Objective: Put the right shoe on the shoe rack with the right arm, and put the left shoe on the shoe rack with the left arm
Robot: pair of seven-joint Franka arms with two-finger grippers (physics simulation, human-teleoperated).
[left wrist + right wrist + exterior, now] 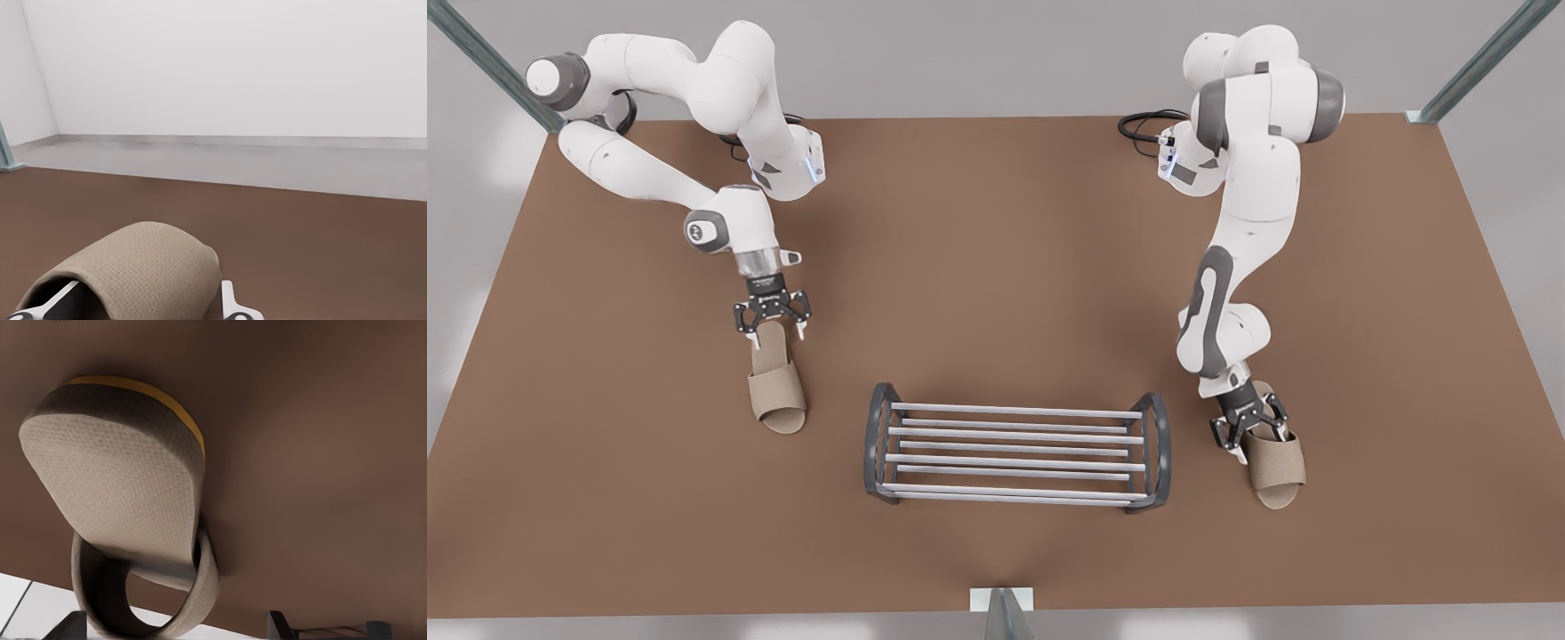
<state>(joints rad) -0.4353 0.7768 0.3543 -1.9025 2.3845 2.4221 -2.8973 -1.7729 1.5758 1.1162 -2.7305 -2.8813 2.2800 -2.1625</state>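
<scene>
Front view, early going: right gripper open at right shoe, left gripper on left shoe, neither yet on shoe rack.

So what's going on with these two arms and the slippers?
Two robot arms are each working on one beige slipper. The right end effector is down at the heel of the right shoe, on the front view's left. The left end effector is at the strap of the left shoe, on the front view's right. The shoe rack stands between them, and neither slipper is on it yet.
</scene>
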